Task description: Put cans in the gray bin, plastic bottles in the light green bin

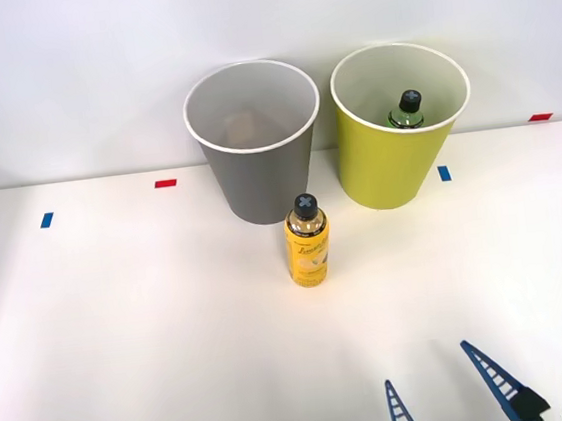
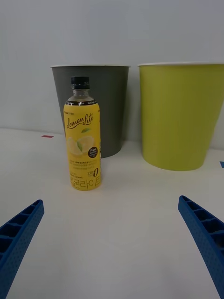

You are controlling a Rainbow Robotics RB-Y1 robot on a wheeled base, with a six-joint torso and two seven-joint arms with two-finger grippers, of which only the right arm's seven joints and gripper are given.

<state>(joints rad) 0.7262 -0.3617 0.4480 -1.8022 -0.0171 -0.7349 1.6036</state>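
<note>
White table (image 1: pixel 123 338) under a plain wall bears both bins, one yellow bottle (image 1: pixel 309 254); jaws spread apart.

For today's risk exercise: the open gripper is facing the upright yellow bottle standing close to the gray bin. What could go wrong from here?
1. The yellow bottle is tall, narrow and upright; an off-centre approach by the open right gripper could tip it.
2. It stands just in front of the gray bin, so it might end there instead of in the light green bin, which already holds a green bottle.

Glossy-labelled plastic yellow bottle (image 2: pixel 82 142); smooth matt white table (image 1: pixel 122 328).
</note>
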